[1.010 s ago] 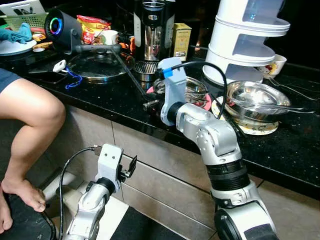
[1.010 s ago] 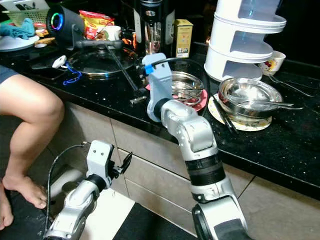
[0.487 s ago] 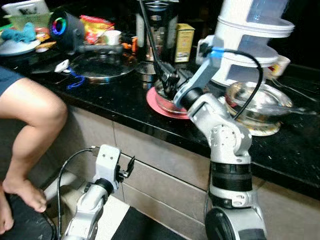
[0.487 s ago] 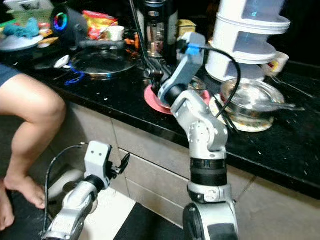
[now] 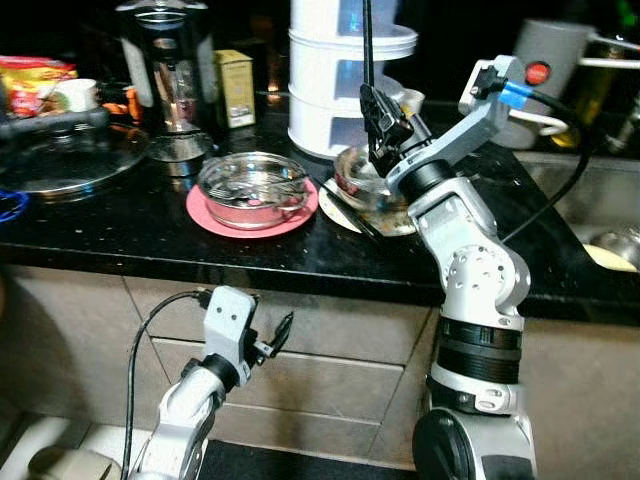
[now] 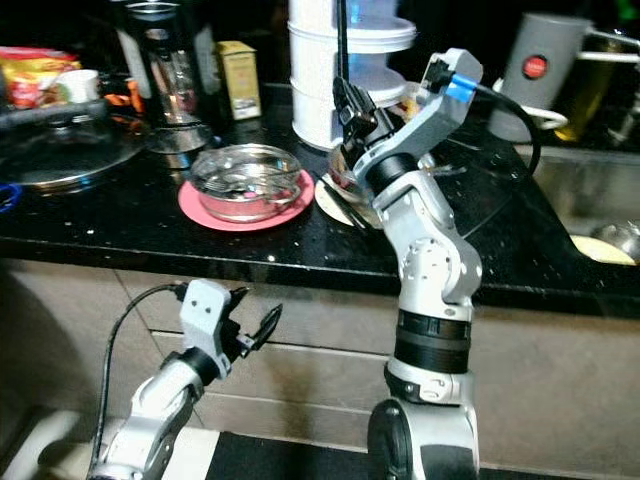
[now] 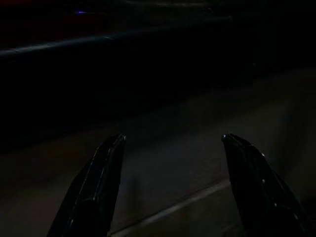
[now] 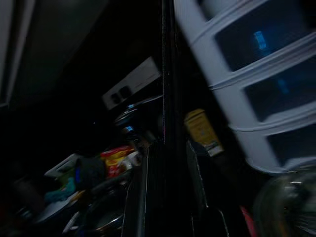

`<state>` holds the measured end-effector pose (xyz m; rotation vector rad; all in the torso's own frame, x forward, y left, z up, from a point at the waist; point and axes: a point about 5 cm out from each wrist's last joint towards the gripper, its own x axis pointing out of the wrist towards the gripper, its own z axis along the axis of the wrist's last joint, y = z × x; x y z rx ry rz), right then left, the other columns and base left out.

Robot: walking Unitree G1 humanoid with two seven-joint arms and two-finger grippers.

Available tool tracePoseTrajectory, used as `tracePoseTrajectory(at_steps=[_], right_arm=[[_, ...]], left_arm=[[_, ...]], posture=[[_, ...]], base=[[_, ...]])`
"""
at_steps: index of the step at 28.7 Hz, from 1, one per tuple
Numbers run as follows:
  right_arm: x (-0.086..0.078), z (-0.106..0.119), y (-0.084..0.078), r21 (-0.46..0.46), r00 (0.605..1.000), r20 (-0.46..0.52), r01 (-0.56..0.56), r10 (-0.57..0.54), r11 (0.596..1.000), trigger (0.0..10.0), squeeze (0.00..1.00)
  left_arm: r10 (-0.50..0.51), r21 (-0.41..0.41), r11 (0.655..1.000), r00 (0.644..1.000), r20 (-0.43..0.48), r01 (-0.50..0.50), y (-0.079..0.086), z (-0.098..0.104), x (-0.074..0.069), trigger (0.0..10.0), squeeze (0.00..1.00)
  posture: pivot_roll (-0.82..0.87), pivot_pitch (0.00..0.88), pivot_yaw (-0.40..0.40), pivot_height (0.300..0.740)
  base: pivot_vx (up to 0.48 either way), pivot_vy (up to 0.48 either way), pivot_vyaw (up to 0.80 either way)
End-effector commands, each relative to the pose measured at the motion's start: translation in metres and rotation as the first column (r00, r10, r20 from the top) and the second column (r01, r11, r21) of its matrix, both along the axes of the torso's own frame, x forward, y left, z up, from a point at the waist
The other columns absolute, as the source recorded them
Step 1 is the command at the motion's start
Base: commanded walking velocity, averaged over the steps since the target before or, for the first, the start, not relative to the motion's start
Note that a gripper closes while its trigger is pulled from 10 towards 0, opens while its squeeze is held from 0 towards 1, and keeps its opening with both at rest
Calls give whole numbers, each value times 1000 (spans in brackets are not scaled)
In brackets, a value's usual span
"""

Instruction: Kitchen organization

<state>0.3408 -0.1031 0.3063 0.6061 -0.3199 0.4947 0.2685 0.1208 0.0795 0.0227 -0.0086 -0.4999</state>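
While the right gripper is clamped on a thin black rod standing upright, it hangs over a steel bowl at two o'clock from the glass bowl on its pink plate. Left wrist view: the left gripper hangs low, fingers spread apart before dim cabinet fronts. Right wrist view: the rod runs up between the closed fingers, the white tiered container at three o'clock.
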Motion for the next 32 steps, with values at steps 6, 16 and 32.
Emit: tracePoseTrajectory(at_steps=[6, 16, 32], right_arm=[[5, 0, -11, -13, 996, -9, 87, -87, 996, 10000, 0], [12, -15, -24, -249, 949, 1, 305, -314, 919, 10000, 0], [18, -28, -30, -382, 914, 28, 385, -406, 840, 10000, 0]], left_arm=[[-256, -25, 966, 967, 1, 256, -26, 8, -18, 10000, 0], [-221, -38, 974, 975, 15, 221, -25, 12, -20, 10000, 0], [-213, -96, 973, 977, -13, 211, -26, 15, -26, 10000, 0]], posture=[[-25, 0, -24, 740], [-23, 0, -25, 740], [-26, 0, -30, 740]], base=[[0, 0, -784], [0, 0, -79], [0, -218, 0]])
